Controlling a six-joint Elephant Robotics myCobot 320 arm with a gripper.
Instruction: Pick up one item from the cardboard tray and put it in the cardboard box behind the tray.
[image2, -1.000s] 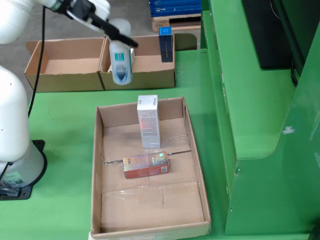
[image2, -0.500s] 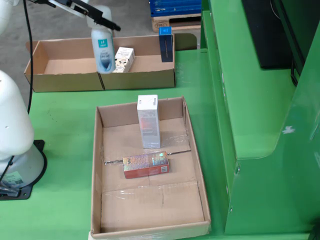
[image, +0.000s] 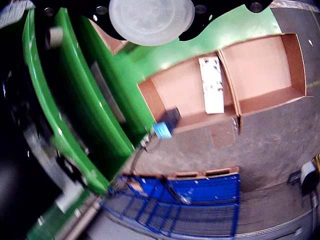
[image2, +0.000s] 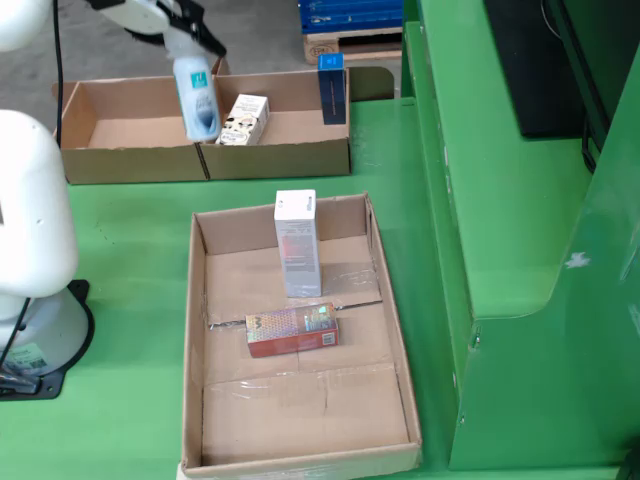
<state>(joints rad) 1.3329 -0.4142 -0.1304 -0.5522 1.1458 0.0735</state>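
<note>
My gripper (image2: 183, 38) is shut on a white and blue bottle (image2: 195, 95), which hangs tilted over the back cardboard box (image2: 130, 160), about at the divider between its two compartments. The wrist view shows the bottle's round white end (image: 150, 17) close up, with the box (image: 292, 65) far below. The cardboard tray (image2: 196, 330) in front holds an upright white carton (image2: 297, 245) and a flat red-orange carton (image2: 292, 330). In the box's right compartment a small white carton (image2: 245, 118) lies flat and a dark blue carton (image2: 332, 88) stands upright.
The white robot base (image2: 30, 250) stands left of the tray. A tall green structure (image2: 500, 200) rises along the right side. Behind the box are a grey floor and a blue crate (image: 200, 200).
The gripper has carried the bottle left and slightly up, from over the box's right compartment to the divider. The cartons in the tray and box have not moved.
</note>
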